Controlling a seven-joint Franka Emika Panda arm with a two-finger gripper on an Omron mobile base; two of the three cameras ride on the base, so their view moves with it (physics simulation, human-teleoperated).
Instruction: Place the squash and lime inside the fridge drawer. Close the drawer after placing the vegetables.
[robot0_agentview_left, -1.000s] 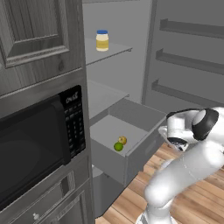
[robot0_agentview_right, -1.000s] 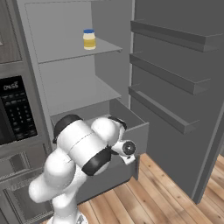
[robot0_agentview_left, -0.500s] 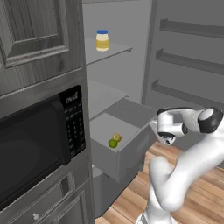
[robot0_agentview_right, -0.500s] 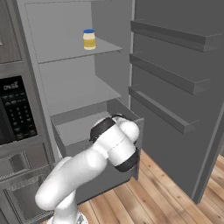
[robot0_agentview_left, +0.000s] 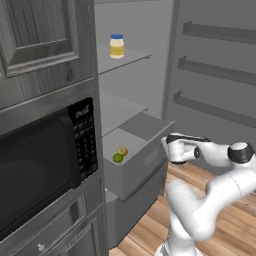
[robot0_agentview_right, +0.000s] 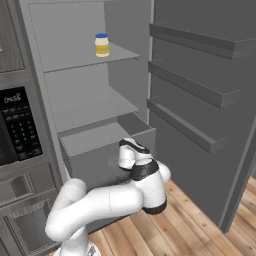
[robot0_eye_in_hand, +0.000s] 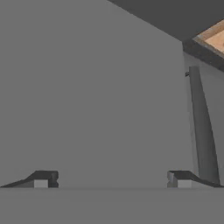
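The fridge drawer (robot0_agentview_left: 142, 165) is a light-grey bin, partly pulled out below the lower shelf. Inside it, near its left wall, the yellow-olive squash (robot0_agentview_left: 123, 151) lies beside the bright green lime (robot0_agentview_left: 117, 158), the two touching or nearly so. My gripper (robot0_agentview_left: 166, 149) is at the drawer's right front corner, up against the flat front panel (robot0_eye_in_hand: 100, 96). In the hand view the two dark fingertips (robot0_eye_in_hand: 43, 179) stand wide apart, open, with nothing between them. The right base view has my hand (robot0_agentview_right: 128, 152) in front of the drawer (robot0_agentview_right: 95, 172), whose inside is only partly in view there.
A yellow jar with a blue cap (robot0_agentview_left: 116, 46) stands on the upper fridge shelf. The open fridge door (robot0_agentview_right: 200, 95) with its racks hangs to the right. A black microwave (robot0_agentview_left: 40, 170) sits in the cabinet wall at left. Wood floor (robot0_agentview_left: 235, 220) lies below.
My arm has swung left toward the fridge, and the drawer has slid partway inward, carrying the squash and lime with it.
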